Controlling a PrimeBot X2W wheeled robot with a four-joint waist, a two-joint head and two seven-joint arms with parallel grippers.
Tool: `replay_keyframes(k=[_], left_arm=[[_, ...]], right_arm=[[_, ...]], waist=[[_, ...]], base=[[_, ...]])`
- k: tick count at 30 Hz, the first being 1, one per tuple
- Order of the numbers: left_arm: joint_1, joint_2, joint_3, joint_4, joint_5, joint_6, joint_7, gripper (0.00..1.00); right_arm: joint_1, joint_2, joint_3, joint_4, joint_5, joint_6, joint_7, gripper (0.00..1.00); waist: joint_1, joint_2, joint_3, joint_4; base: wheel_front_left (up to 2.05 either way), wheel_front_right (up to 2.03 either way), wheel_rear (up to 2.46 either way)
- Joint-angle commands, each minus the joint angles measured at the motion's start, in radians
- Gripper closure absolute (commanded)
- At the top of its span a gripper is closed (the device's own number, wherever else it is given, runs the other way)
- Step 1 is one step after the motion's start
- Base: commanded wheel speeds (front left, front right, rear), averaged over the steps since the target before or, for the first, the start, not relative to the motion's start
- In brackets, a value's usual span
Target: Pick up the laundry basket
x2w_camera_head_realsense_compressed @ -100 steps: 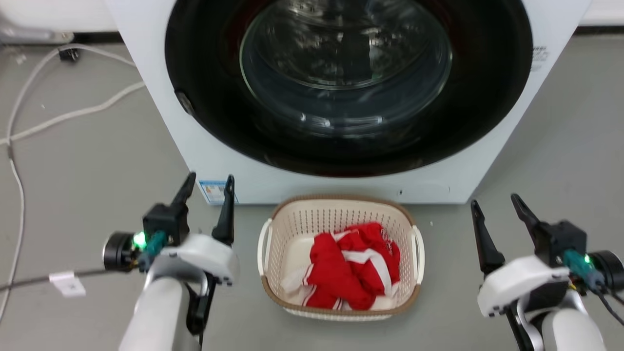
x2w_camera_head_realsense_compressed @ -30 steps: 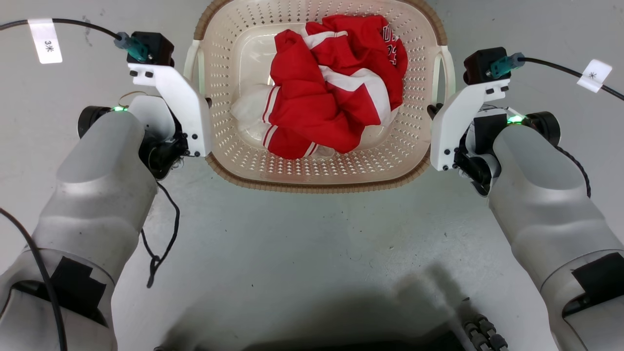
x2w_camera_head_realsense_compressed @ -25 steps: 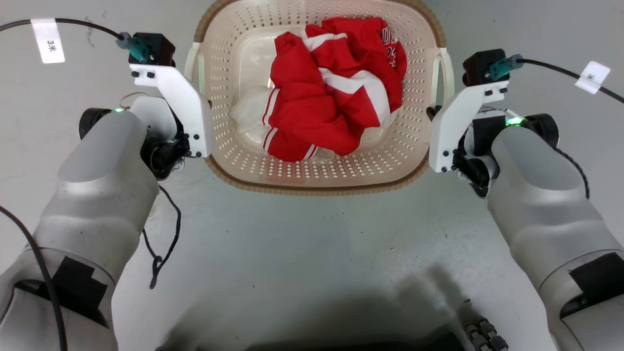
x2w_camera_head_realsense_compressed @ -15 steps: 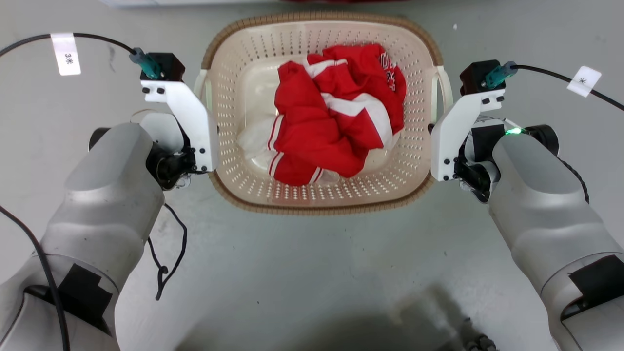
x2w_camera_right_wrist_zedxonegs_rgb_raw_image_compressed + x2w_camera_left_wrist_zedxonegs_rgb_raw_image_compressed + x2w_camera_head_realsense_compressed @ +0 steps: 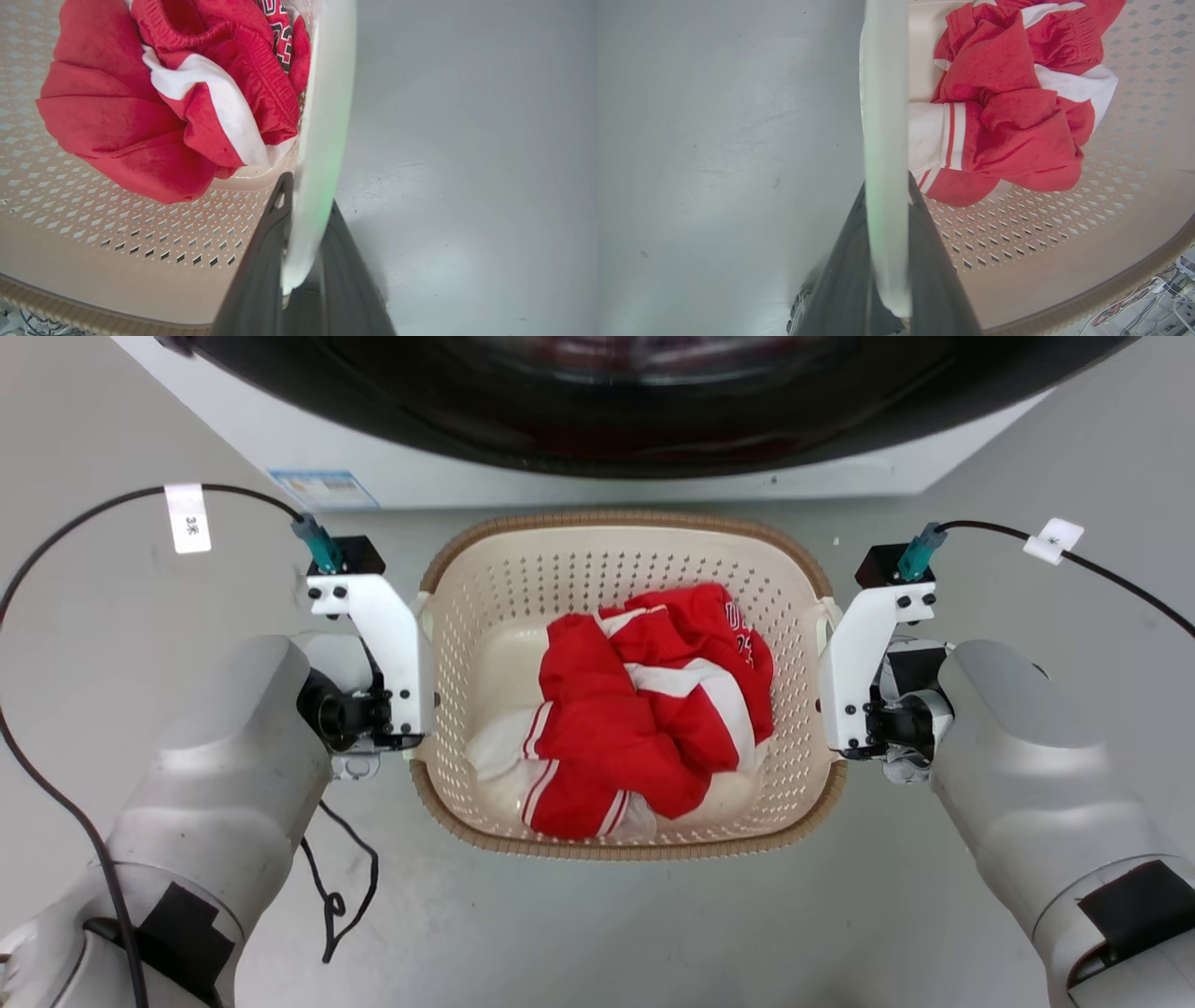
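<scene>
Two grips made: my L tool is clenched on the laundry basket by its left handle, and my R tool on the right handle. The basket, w/ red-and-white clothes inside, is between my arms, in front of the washing machine. Whether it's off the floor, can't tell; I judge the lift remains.

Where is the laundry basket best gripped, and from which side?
The laundry basket is best held by its two white side handles, left handle and right handle, approached from either flank. It is wide, with red clothes piled inside, so opposite grips likely keep it level. The left gripper and right gripper clamp them.
</scene>
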Motion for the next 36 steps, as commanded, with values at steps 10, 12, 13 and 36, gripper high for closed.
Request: replay_keyframes(k=[10, 12, 13, 36], left_arm=[[0.083, -0.031, -0.041, 0.006, -0.062, -0.012, 0.074, 1.00], [0.094, -0.031, -0.045, 0.013, -0.070, -0.012, 0.090, 1.00], [0.099, -0.031, -0.047, 0.016, -0.075, -0.012, 0.097, 1.00], [0.216, -0.067, -0.080, 0.070, -0.132, -0.012, 0.142, 1.00]], right_arm=[[0.075, 0.022, 0.058, -0.026, 0.088, 0.007, 0.122, 1.00], [0.086, 0.022, 0.067, -0.028, 0.100, 0.007, 0.135, 1.00], [0.093, 0.021, 0.072, -0.028, 0.106, 0.007, 0.143, 1.00], [0.193, 0.021, 0.156, -0.005, 0.155, 0.007, 0.228, 1.00]], waist=[[0.0000, 0.0000, -0.243, 0.009], [0.0000, 0.0000, -0.276, 0.008], [0.0000, 0.0000, -0.292, 0.008], [0.0000, 0.0000, -0.551, 0.003]], base=[[0.00, 0.00, 0.00], [0.00, 0.00, 0.00], [0.00, 0.00, 0.00], [0.00, 0.00, 0.00]])
